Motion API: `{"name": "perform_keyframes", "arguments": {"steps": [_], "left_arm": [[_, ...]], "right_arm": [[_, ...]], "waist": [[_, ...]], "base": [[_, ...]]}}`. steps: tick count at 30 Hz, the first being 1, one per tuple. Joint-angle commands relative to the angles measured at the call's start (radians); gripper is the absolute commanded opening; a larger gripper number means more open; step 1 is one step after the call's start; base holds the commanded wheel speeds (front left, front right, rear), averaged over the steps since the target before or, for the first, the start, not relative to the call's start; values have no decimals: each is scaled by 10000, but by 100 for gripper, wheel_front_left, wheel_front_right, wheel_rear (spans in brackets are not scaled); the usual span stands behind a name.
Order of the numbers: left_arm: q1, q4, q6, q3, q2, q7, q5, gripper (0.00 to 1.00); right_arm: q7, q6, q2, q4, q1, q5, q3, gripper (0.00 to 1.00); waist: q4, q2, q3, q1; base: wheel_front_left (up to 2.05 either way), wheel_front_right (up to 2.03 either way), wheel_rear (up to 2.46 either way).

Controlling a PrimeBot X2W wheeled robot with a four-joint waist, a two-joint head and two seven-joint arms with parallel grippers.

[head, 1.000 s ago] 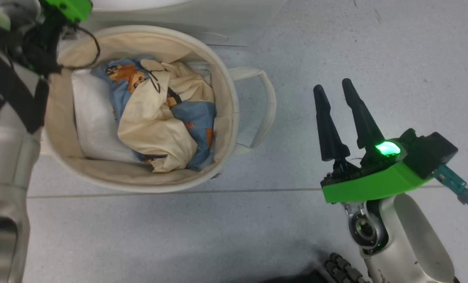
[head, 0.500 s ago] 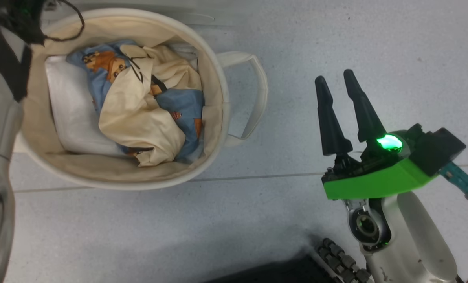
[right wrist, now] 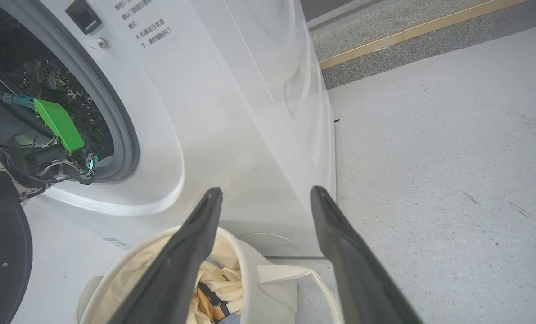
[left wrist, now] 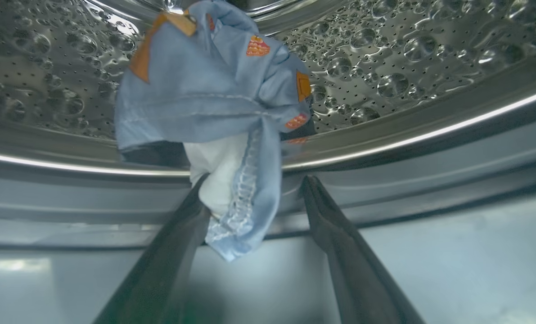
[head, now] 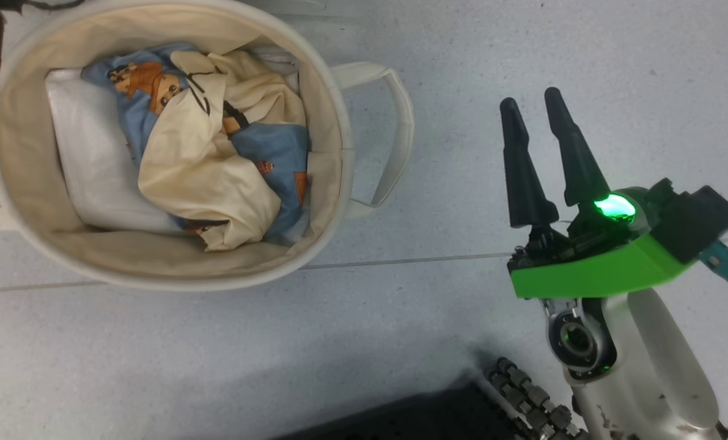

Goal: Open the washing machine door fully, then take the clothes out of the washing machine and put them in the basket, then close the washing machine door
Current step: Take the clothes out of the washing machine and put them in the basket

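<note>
1. Spread wide and released: the left gripper's long dark fingers (left wrist: pixel 173 256), clamping nothing, with the tail of a soft light blue garment with orange patches and white lining (left wrist: pixel 213 94) hanging between them and seeming to brush one finger
2. Draped over the shiny lip of the perforated steel drum (left wrist: pixel 385 54): most of that garment inside, the tail spilling out across the grey rubber gasket (left wrist: pixel 452 171)
3. Probably light, limp and quick to slide on the steel; nothing stiff to push against, so best pinched on the bunched tail or the thick stitched seam, not on one flat layer
4. Thin, matt, creased cloth, orange badges at the upper folds
5. Parted and holding nothing as well: the right gripper's long dark fingers (head: pixel 522 177), over bare speckled grey floor (head: pixel 449 342), well apart from any fabric
6. Beside them, in the round cream canvas basket (head: pixel 346 153) close in front of the white front-loading washing machine (right wrist: pixel 231 117): crumpled cream-yellow and blue cartoon-print clothes (head: pixel 217 177), heaped on a flat white folded sheet (head: pixel 82 159)
</note>
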Motion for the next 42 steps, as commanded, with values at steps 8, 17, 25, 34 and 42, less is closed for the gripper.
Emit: {"name": "perform_keyframes", "arguments": {"steps": [8, 17, 25, 34, 42], "left_arm": [[-354, 157, 180, 120, -114, 47, -518, 0], [39, -511, 169, -262, -107, -681, -915, 0], [74, -666, 168, -533, -97, -1482, -1135, 0], [382, -865, 168, -750, -55, -2085, -1680, 0], [1033, -1241, 167, -995, 7, -2704, -2287, 0]], "right_arm": [[-48, 4, 38, -322, 131, 44, 45, 100], [-48, 4, 38, -201, 94, -202, 16, 100], [-48, 4, 38, -80, 86, -297, -6, 100], [-48, 4, 38, 22, 118, -358, -4, 100], [-48, 4, 38, 132, 182, -488, 17, 100]], "waist": [[114, -1, -1, 1], [400, -1, -241, 1], [568, -1, -474, 1], [711, -1, -864, 1], [880, -1, -1295, 1]], "base": [[0, 0, 0], [0, 0, 0], [0, 0, 0], [0, 0, 0], [0, 0, 0]]}}
